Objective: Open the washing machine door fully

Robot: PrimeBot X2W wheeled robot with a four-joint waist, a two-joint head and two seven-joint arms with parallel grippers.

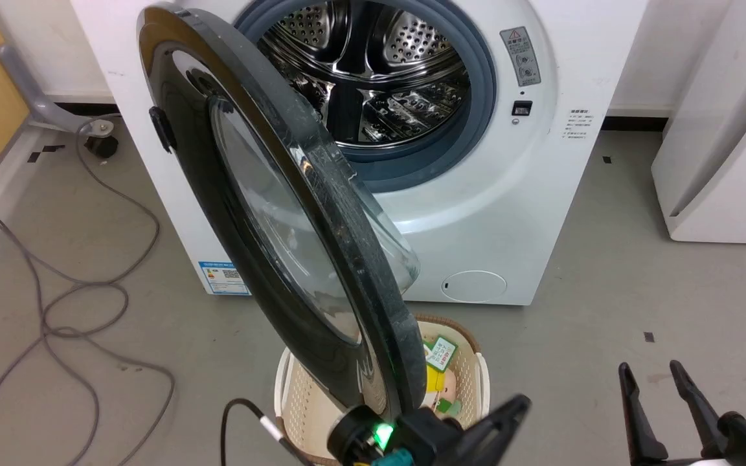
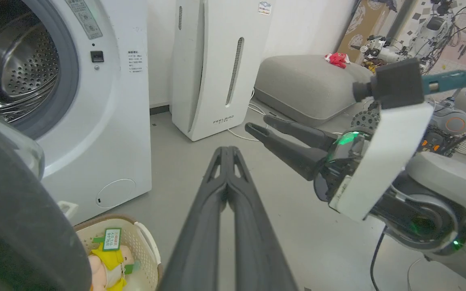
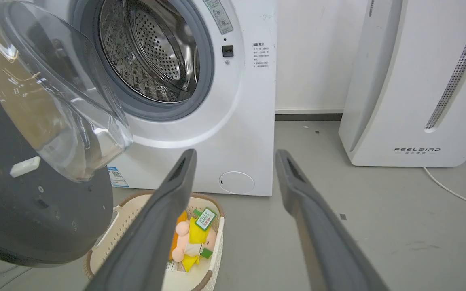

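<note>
1. Left pincer (image 1: 514, 409) sits at 6 o'clock in the head view, fingers pressed together on nothing. Right pincer (image 1: 651, 372) at 5 o'clock is spread wide and empty.
2. The washing machine door (image 1: 250, 226) stands about half-swung, running from 11 to 6 o'clock.
3. Likely mid-swing: next, the left pincer should push the door's inner side toward 9 o'clock, clear of the basket (image 1: 476, 362).

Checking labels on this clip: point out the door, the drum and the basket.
door (image 1: 353, 259): head view, on its black rim.
drum (image 1: 405, 45): head view, on its perforated steel wall.
basket (image 1: 470, 382): head view, on its lattice side wall.
</note>
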